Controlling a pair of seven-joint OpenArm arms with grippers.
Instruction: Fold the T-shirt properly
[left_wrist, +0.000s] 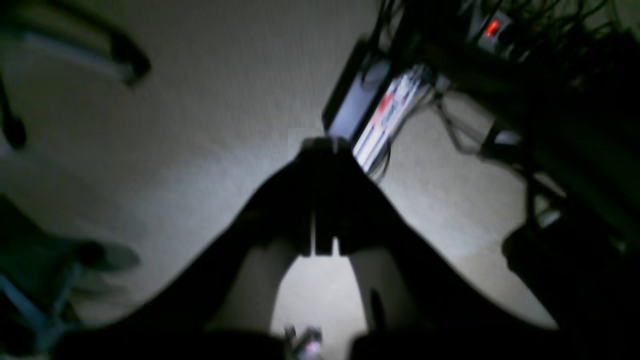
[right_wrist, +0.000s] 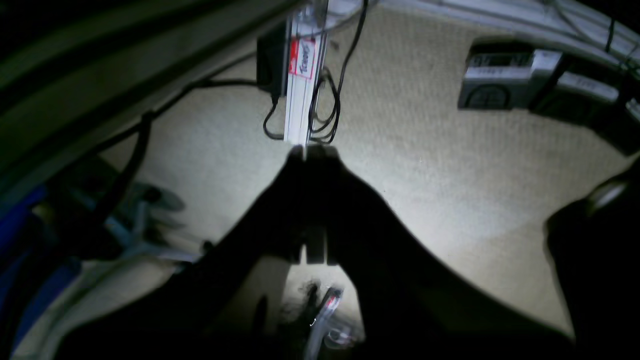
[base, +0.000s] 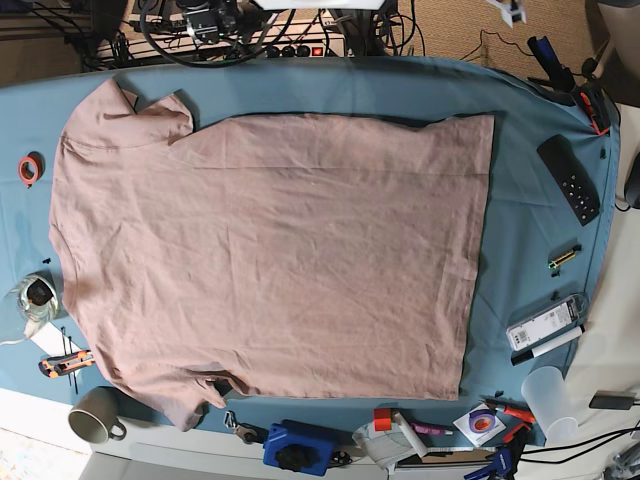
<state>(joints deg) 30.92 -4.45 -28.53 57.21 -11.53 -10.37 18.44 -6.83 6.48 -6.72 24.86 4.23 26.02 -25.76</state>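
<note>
t-shirt (base: 270, 255) lies spread flat on the blue table cloth (base: 530, 230), collar end left, hem right, wrinkled. only the tips of both arms show at the top edge of the base view. left gripper (left_wrist: 322, 145) closed, holding nothing, over pale carpet (left_wrist: 215, 100). right gripper (right_wrist: 312, 150) closed and empty, over carpet too.

Almost nothing here can be read. In the right wrist view a red and white label (right_wrist: 302, 57) sits on a pale ribbed bar (right_wrist: 299, 90) lying on the carpet; it carries a slanted word in script, too blurred to make out. The grey boxes (right_wrist: 492, 82) farther off bear faint markings, also unreadable. In the left wrist view the same kind of red and white label (left_wrist: 387, 107) is only a smear. On the tabletop (base: 530, 215), the white packet (base: 543, 323) shows print too small to tell.
</note>
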